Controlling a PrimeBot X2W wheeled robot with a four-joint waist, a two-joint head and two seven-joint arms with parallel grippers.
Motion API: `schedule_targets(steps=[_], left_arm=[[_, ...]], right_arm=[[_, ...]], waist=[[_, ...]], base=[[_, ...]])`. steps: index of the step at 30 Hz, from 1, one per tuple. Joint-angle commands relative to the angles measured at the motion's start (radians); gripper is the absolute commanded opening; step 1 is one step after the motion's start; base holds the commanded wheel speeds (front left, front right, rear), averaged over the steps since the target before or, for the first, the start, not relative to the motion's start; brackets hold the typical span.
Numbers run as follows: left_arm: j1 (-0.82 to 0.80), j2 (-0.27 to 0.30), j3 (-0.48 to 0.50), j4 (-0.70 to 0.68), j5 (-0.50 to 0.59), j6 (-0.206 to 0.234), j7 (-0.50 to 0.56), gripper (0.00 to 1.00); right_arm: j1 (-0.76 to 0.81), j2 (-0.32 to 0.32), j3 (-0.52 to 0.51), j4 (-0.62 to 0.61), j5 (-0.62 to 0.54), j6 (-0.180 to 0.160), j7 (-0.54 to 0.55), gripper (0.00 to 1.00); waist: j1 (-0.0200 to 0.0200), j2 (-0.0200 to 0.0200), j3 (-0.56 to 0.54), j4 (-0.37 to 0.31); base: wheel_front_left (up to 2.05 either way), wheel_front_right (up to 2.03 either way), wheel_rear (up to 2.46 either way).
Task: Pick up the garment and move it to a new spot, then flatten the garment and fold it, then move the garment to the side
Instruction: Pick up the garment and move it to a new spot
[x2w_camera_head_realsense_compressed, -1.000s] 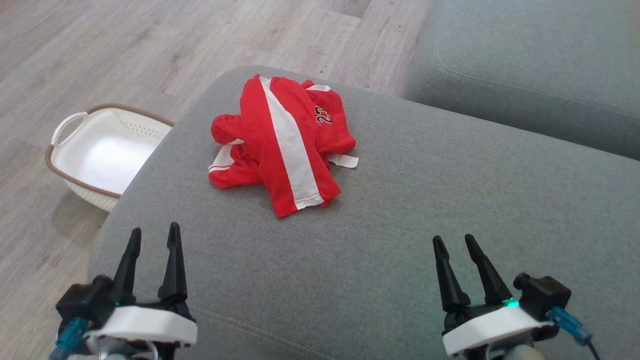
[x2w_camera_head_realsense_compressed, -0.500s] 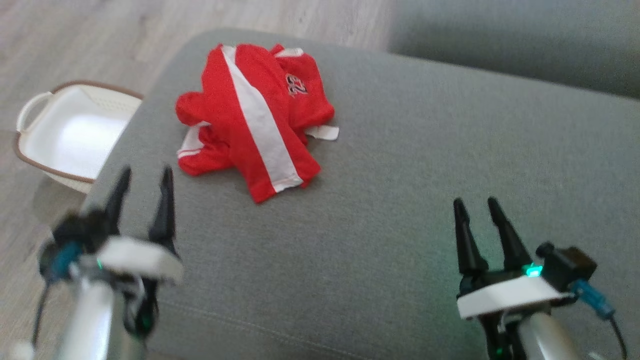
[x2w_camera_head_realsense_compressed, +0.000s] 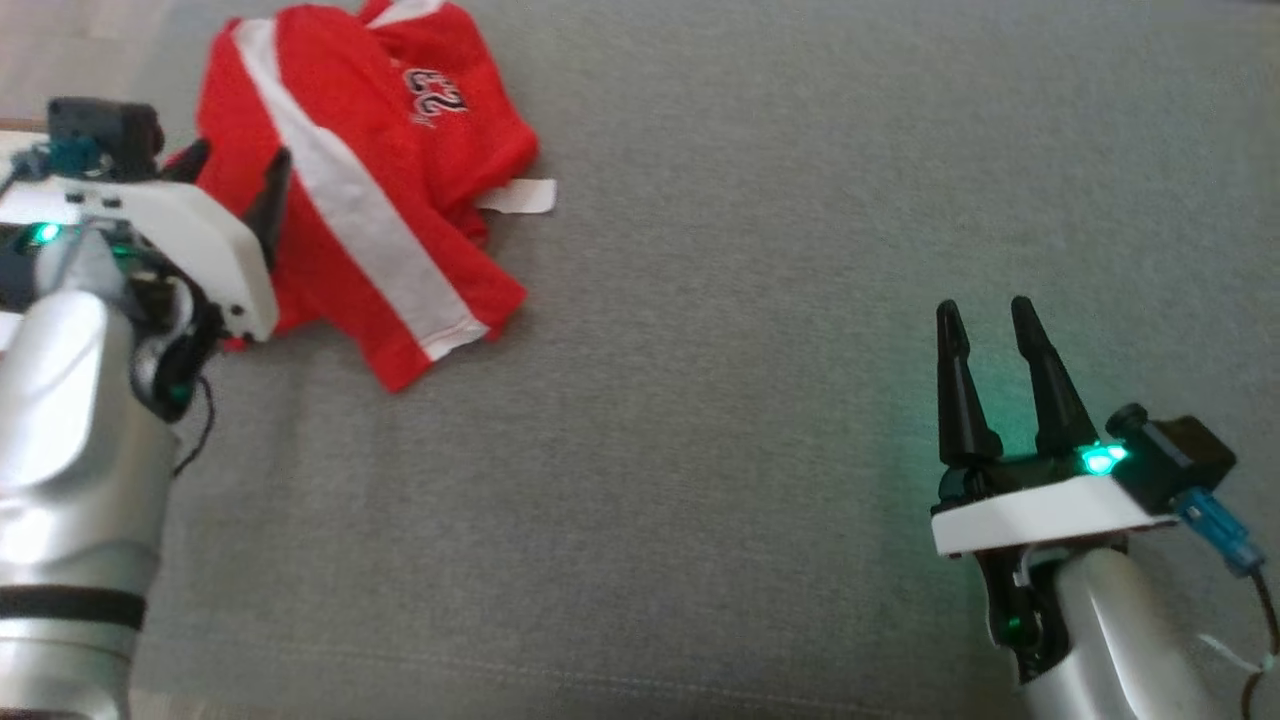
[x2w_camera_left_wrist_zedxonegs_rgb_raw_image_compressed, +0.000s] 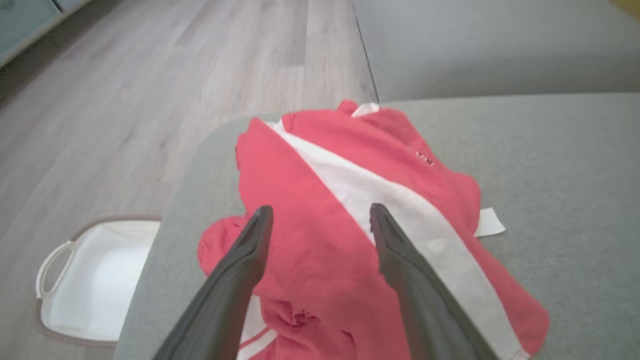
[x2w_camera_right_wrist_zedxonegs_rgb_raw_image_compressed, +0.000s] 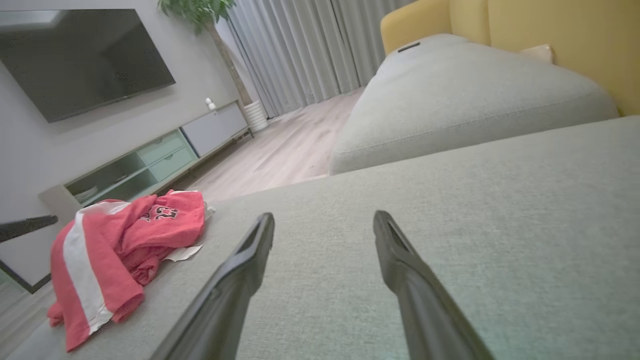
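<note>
Left wrist view takes in a white basket (x2w_camera_left_wrist_zedxonegs_rgb_raw_image_compressed: 90, 285) on the wood floor (x2w_camera_left_wrist_zedxonegs_rgb_raw_image_compressed: 125, 100) beside the grey sofa cushion (x2w_camera_left_wrist_zedxonegs_rgb_raw_image_compressed: 575, 165), with its pale bottom in plain sight. The left hand (x2w_camera_left_wrist_zedxonegs_rgb_raw_image_compressed: 321, 209) hangs over the crumpled red garment (x2w_camera_left_wrist_zedxonegs_rgb_raw_image_compressed: 300, 165) with fingers spread wide, gripping nothing; contact cannot be told. Head view sets the garment at the cushion's far left. The right hand (x2w_camera_head_realsense_compressed: 984, 305) is well apart at lower right, fingers likewise spread and empty. Right wrist view adds a television (x2w_camera_right_wrist_zedxonegs_rgb_raw_image_compressed: 80, 55), a low cabinet (x2w_camera_right_wrist_zedxonegs_rgb_raw_image_compressed: 150, 160) and a yellow sofa (x2w_camera_right_wrist_zedxonegs_rgb_raw_image_compressed: 550, 30).
</note>
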Motion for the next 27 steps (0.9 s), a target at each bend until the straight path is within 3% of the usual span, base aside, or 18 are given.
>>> schedule_targets(steps=[1,9,10,21,27], left_arm=[[-0.057,0.065,0.017,-0.004,-0.022,0.002,0.016,1.0],[-0.1,0.099,-0.075,0.095,-0.105,0.002,0.058,1.0],[-0.104,0.103,-0.083,0.102,-0.117,0.002,0.05,0.01],[-0.168,0.128,-0.114,0.088,-0.155,0.002,-0.207,0.0],[-0.16,0.115,-0.097,0.002,-0.175,0.007,-0.277,0.0]], right_arm=[[-0.03,-0.005,0.027,-0.038,-0.002,-0.001,-0.011,1.0],[-0.035,-0.005,0.026,-0.039,0.007,-0.001,-0.011,1.0],[-0.035,-0.005,0.026,-0.038,0.008,-0.001,-0.011,1.0],[-0.016,-0.005,0.032,-0.012,0.017,-0.001,-0.011,1.0],[0.008,-0.005,0.032,0.003,0.032,-0.001,-0.011,1.0]], waist=[[-0.0002,0.0,0.034,-0.039],[-0.0002,0.0,0.049,-0.064],[-0.0002,0.0,0.05,-0.066],[-0.0002,0.0,-0.02,-0.051],[-0.0002,0.0,-0.084,-0.044]], base=[[0.0,0.0,0.0],[0.0,0.0,0.0],[0.0,0.0,0.0],[0.0,0.0,0.0],[0.0,0.0,0.0]])
